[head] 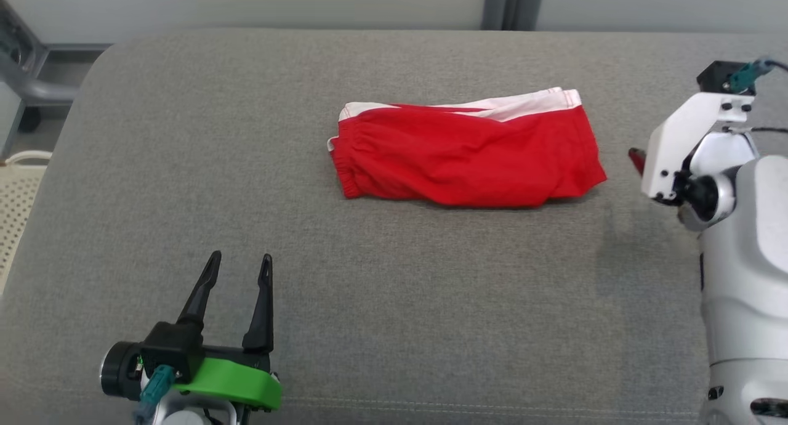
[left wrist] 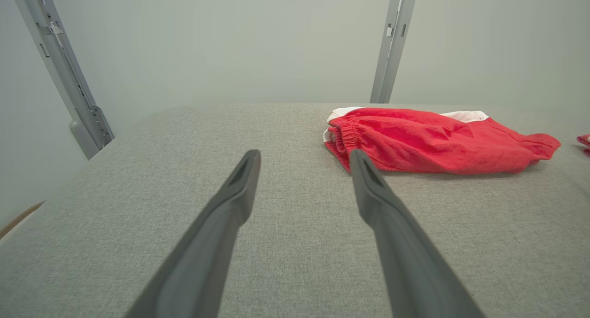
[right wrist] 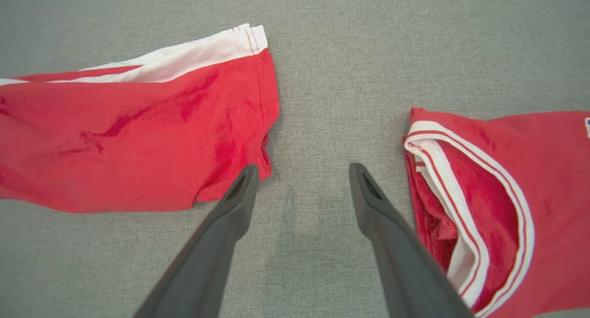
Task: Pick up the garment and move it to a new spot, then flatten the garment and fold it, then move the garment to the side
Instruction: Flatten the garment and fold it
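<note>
Head view: the left gripper (head: 241,255) sits below and well to the left of the red shorts (head: 468,160), over the grey cushion (head: 394,326). Its two dark fingers are spread, point up, and hold nothing. In the left wrist view these fingers lie nearly flat along the cushion, aimed just left of the elastic waistband of the shorts. The shorts lie folded in the middle of the cushion, with the white stripe on the far edge. Right of the shorts, the pale right wrist (head: 689,148) bends downward. In the right wrist view the right gripper (right wrist: 303,168) hangs with fingers apart, between the shorts' hem and a second red garment (right wrist: 544,147).
</note>
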`<state>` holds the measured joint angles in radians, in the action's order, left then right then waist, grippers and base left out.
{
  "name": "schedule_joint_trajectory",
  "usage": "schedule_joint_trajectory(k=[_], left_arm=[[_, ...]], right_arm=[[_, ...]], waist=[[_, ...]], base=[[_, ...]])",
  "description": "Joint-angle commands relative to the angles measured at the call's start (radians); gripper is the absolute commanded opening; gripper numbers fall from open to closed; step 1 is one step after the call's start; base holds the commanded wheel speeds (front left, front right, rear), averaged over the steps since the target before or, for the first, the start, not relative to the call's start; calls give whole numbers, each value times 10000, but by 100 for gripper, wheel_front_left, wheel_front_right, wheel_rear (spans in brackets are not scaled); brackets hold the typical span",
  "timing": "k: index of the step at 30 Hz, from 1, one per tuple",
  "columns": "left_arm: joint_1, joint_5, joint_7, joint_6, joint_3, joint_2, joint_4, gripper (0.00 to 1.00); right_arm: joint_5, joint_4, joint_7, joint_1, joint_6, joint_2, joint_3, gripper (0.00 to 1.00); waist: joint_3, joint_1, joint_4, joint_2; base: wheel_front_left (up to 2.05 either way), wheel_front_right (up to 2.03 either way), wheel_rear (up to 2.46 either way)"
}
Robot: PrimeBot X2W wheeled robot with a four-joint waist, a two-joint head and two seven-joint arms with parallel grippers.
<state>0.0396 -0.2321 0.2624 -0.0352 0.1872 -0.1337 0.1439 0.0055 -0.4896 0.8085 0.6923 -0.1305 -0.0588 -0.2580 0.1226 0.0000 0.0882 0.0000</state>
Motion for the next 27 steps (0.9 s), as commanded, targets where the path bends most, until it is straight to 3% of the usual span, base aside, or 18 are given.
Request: schedule_joint_trajectory(k=[1,4,11,20,27], left_arm=[[263,99,28,-69,39,73,52,100],[538,191,26,-163,155,132,91,100],[908,328,27,-266,140,244,84,100],[962,478,27,-417,106,339,75,100],[903,599,27,-510,78,379,46,100]], right_arm=[[-237,-99,239,358,-1,-183,-247,100],[-651,-446,679,839,-1,-404,-830,100],[-1200,-1283,609,1828,-1,-712,-2050,100],[-1864,-2383,317,2299,-1,-1079,-2346,100],[-1742,-3297,145,2668,-3,-763,-3034,100]], waist=[[774,0,800,0],[1136,0,1166,0],[1770,0,1778,0],[2140,0,2110,0],[2346,0,2212,0]], base=[[0,0,0],[0,0,0],[0,0,0],[0,0,0],[0,0,0]])
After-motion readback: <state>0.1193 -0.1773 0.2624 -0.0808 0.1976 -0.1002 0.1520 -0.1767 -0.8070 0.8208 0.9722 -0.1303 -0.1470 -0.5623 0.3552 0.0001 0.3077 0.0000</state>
